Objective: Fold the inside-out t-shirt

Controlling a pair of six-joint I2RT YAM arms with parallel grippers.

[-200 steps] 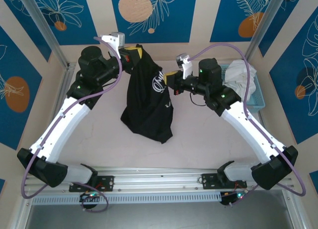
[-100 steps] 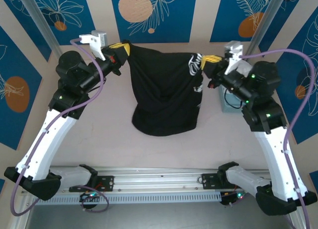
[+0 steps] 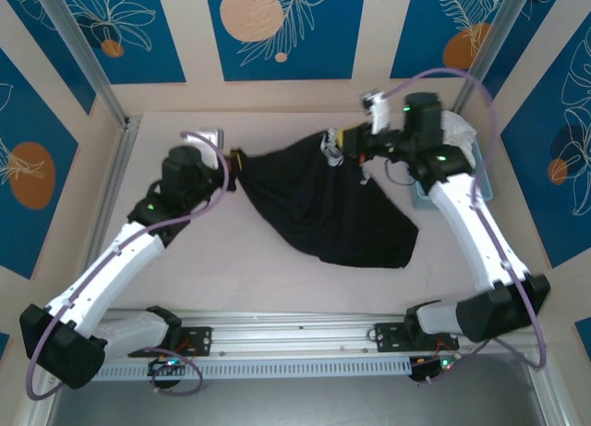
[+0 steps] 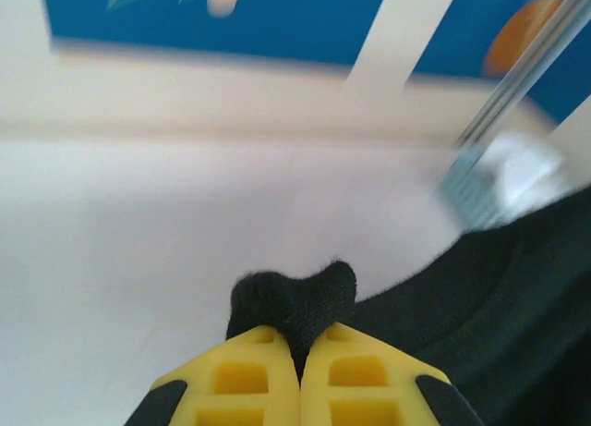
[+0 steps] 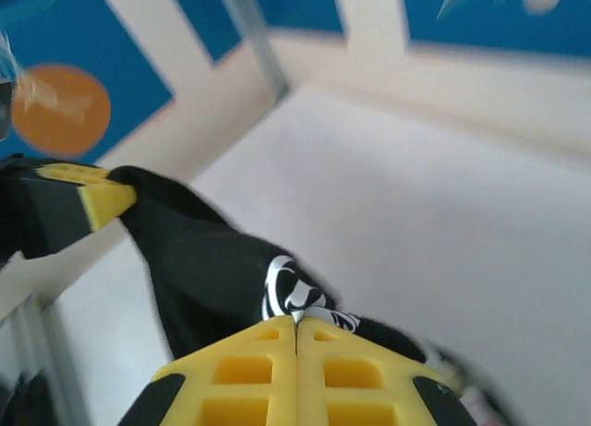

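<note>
Above a pale worktop (image 3: 277, 283) walled by blue floral panels (image 3: 314, 38), we stretch the inside-out t-shirt (image 3: 332, 209) between our left end effector (image 3: 233, 160) and right end effector (image 3: 343, 141). Each pinches an edge tight, probably to spread the shirt flat.

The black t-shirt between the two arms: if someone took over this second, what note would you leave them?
Left gripper: shut on one edge of the t-shirt.
Right gripper: shut on another edge, beside the white print.
Shirt: stretched between them, the rest trailing over the table.
Done: gripped and spread. No fold shows.
Left: lay it flat, then make every fold.
</note>
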